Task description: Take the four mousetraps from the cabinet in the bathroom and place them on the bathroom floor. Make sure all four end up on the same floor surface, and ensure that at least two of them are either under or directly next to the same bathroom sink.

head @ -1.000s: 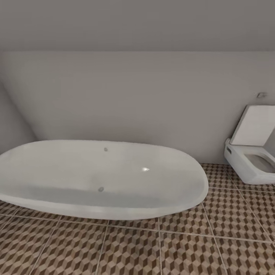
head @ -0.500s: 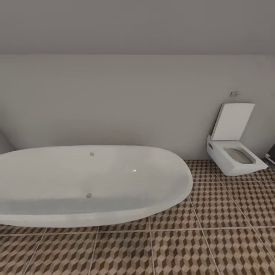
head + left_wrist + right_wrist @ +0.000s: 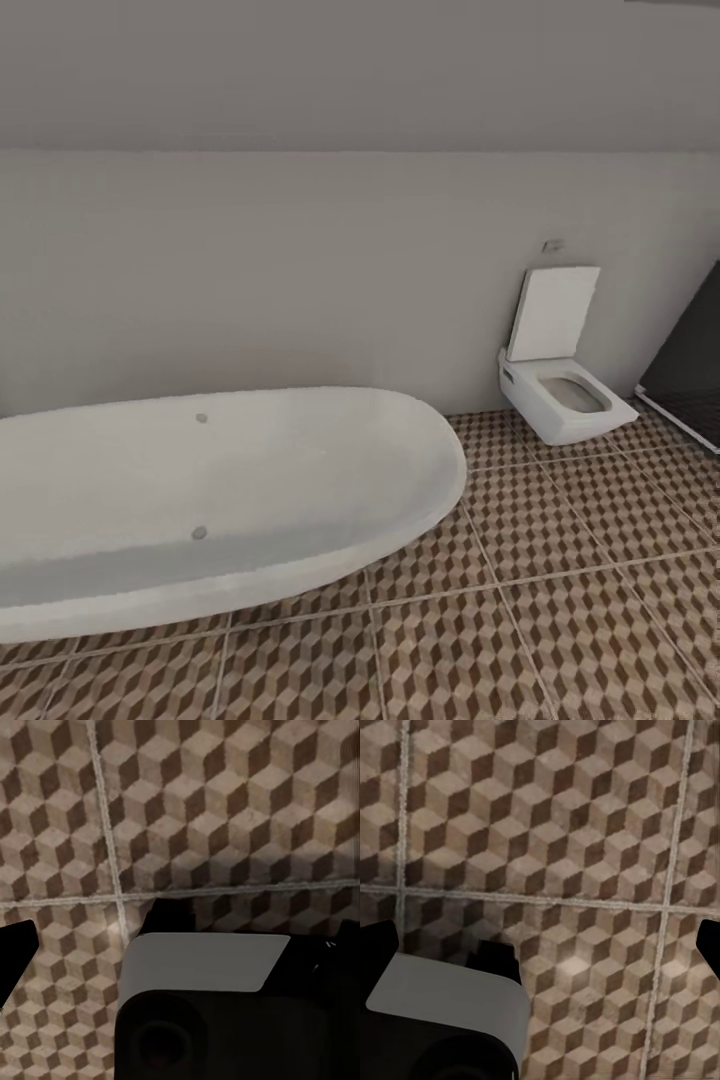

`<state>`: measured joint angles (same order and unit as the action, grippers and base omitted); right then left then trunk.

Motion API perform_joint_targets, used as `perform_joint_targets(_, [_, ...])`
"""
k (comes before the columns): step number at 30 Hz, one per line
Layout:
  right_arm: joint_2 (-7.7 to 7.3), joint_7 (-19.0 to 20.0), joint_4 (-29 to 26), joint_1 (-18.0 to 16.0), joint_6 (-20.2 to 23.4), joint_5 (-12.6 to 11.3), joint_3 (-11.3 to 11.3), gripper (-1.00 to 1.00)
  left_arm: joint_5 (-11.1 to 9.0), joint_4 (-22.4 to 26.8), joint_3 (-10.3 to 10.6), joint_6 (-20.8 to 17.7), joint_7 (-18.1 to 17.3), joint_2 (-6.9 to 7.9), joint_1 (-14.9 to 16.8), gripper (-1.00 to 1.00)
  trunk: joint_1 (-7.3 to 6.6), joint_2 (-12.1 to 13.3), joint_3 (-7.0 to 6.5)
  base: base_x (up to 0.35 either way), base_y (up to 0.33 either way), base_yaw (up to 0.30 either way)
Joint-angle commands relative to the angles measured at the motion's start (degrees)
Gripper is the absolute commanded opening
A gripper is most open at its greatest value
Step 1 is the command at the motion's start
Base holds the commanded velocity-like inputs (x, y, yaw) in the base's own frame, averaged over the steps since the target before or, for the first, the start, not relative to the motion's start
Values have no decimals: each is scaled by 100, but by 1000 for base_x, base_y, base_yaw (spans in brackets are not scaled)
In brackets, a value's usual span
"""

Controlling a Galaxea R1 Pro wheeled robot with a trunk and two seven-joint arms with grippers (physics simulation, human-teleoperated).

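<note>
A long oval white bathtub (image 3: pixel 215 500) is recorded in the head view, standing on the bathroom floor of large square tiles printed with a brown, beige and cream cube pattern (image 3: pixel 560 620), against a plain grey wall (image 3: pixel 300 270). To the right of the tub, well apart from it, a square white wall-hung toilet (image 3: pixel 563 395) is seen with its flat lid raised against the wall. At the far right edge a dark panel with darker shaded tiles at its foot (image 3: pixel 690 370) is noted. The two wrist views give what the head view does not: the same cube-patterned floor seen close and from above, crossed by pale grout lines. In the left wrist view the left gripper (image 3: pixel 180 945) is represented by black finger parts at both side edges, set wide apart with nothing between them, above a grey and black housing (image 3: pixel 202 967). In the right wrist view the right gripper (image 3: pixel 540 937) is likewise spread open and empty, black tips showing at either edge beside a grey housing (image 3: pixel 450 1005). No small dark brown piece can be made out on the tiles in these views.
</note>
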<state>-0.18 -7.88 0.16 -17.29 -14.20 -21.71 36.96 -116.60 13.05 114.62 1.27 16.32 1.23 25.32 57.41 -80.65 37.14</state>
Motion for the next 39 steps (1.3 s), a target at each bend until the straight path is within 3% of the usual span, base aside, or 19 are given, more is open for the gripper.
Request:
perform_joint_targets(1, [1,-12,2,-2,-14,-45,48,100,-21,24,34,13,38,7,8,100,0,-3,-2,0,0,-248])
perform_joint_targets(39, [-3,-12,2,-2,-15,-53,48,100,-21,23,34,13,38,9,8,100,0,-3,-226,0,0,-250])
